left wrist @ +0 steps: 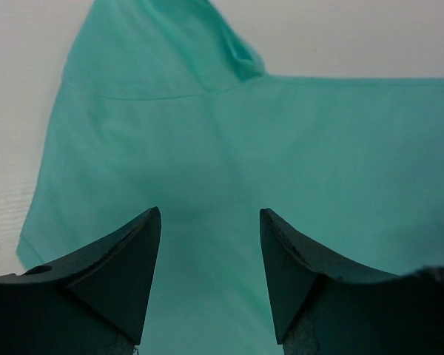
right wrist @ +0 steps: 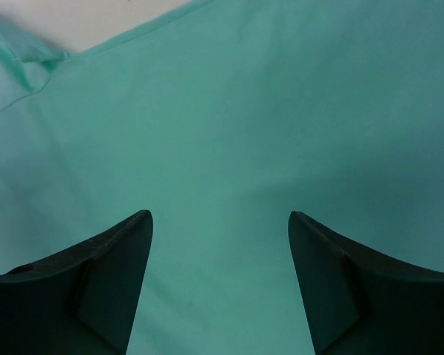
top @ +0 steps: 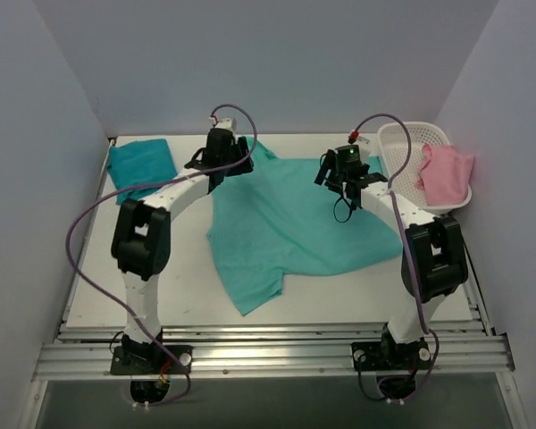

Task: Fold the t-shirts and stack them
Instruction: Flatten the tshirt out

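Two t-shirts: one mint t-shirt (top: 286, 223), spread out, and one teal t-shirt (top: 141, 165), folded. One pink cloth (top: 447, 174). One white basket (top: 411, 127). One bench (top: 339, 295) under all of these. Two robot arms, one left arm (top: 143, 237) and one right arm (top: 433, 255). Two tools, one per arm: the left tool (left wrist: 210, 222) and the right tool (right wrist: 220, 222), each with two fingers, four fingers in all

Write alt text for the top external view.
A mint t-shirt lies spread on a white table, the left arm and right arm reaching over its far edge. A folded teal shirt sits far left; a white basket holding pink cloth, far right.
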`<action>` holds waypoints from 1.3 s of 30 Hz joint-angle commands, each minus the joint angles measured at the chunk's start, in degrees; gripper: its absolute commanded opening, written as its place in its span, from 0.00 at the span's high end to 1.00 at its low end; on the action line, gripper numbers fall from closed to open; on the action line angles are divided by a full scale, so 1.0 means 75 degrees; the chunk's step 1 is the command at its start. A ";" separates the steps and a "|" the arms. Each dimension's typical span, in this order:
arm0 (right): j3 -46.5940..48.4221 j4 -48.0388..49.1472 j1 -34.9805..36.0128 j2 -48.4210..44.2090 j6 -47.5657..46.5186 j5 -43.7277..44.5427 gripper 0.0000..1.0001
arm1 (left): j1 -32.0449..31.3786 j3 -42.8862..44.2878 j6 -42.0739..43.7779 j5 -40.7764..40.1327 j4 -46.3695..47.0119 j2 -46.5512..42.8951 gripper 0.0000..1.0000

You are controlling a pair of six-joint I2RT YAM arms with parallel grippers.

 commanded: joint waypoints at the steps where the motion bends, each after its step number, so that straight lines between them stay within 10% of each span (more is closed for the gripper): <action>1: -0.0001 0.0318 0.0021 0.0080 0.0082 -0.0387 0.33 | 0.0225 0.1233 -0.0108 0.0496 -0.0117 0.1635 0.36; 7: 0.0281 0.0132 0.0396 0.0490 0.0011 -0.0354 0.74 | 0.0202 0.1743 -0.0354 0.0837 -0.0358 0.2298 0.45; 10: 0.0070 0.0179 0.0455 0.0525 0.0116 -0.0271 0.79 | 0.0213 0.1671 -0.0261 0.0568 -0.0519 0.2437 0.47; 15: -0.0761 0.0296 0.0958 0.0070 0.0527 0.0314 0.71 | 0.0330 0.1835 0.0044 -0.0451 -0.1059 0.2719 0.48; 21: -0.1687 0.0109 0.1673 -0.1205 0.0679 0.0806 0.02 | 0.1044 0.3387 0.0220 -0.0559 -0.2029 0.3585 0.47; 30: -0.3000 -0.2428 0.2447 -0.4733 0.1264 0.2282 0.00 | 0.1631 0.6123 0.0304 -0.0840 -0.3543 0.4679 0.50; 39: -0.3352 -0.3983 0.2495 -0.6811 0.2658 0.2987 0.01 | 0.0484 0.2190 -0.0049 -0.0066 -0.1553 0.1340 0.47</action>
